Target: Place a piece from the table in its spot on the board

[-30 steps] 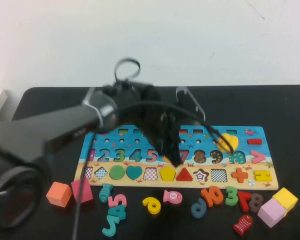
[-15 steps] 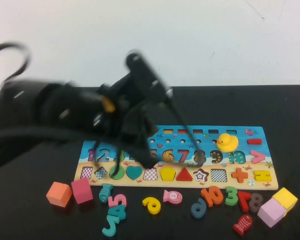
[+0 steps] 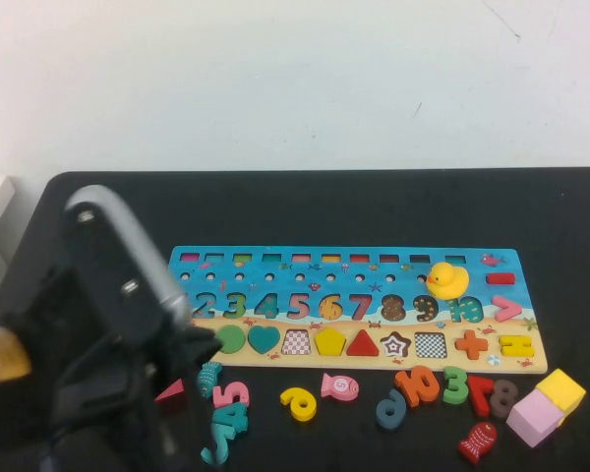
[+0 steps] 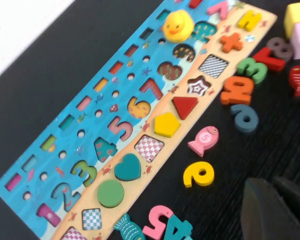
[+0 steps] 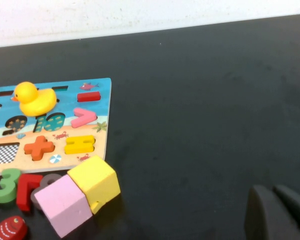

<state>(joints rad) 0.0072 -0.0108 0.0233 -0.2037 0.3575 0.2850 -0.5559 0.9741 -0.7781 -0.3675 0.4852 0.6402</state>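
You see a yellow rubber duck (image 3: 446, 279) standing on the blue upper strip, just above the numbers 9 and 10. Loose below the long edge lie a yellow number 6 (image 3: 298, 403), a pink fish (image 3: 340, 385), an orange 10 (image 3: 417, 384), a green 3 (image 3: 456, 385), a red fish (image 3: 478, 442) and a blue-grey 6 (image 3: 390, 409). A yellow cube (image 3: 561, 389) and a pink cube (image 3: 533, 417) touch each other at the right end. In recesses sit a green circle (image 4: 110, 193), a teal heart (image 4: 127, 167), a red triangle (image 4: 185, 106) and an orange plus (image 4: 231, 42).
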